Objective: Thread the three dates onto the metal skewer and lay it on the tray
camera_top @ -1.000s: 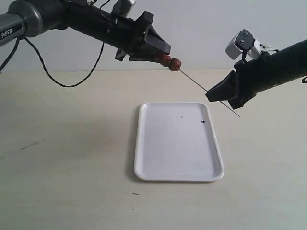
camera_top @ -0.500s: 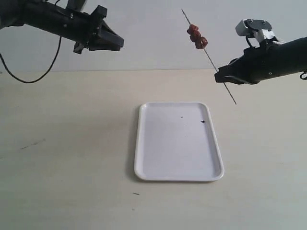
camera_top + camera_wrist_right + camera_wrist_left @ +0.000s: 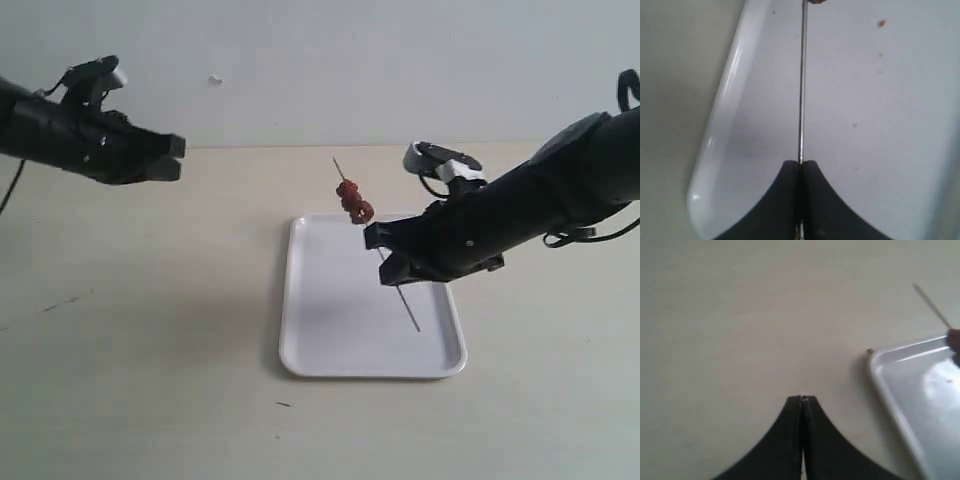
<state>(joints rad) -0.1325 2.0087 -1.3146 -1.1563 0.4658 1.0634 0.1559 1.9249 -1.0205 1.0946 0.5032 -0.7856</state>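
Broadly, the pale table [image 3: 150, 350] filled the scene, with the white tray [image 3: 330, 340] lying flat near its middle, long side running away from the exterior camera. The right gripper [image 3: 380, 255] hung low over the tray's far right part, its black jaws pressed together on the metal skewer [image 3: 405, 303], pinching the rod partway along its length. The right wrist view showed the same grip [image 3: 800, 163], the rod [image 3: 801, 75] running straight out from between the closed tips over the tray's white floor [image 3: 735, 75]. The left gripper [image 3: 178, 158] was off to the left, well apart from the tray and above the bare table; its jaws [image 3: 802, 399] met with nothing between them. The skewer stood tilted, upper end toward the far left, lower end over the tray's right side; whether that tip touched the tray could not be told. The dates [image 3: 353, 201] sat bunched on the rod near its upper end, touching one another, above the tray's far edge.
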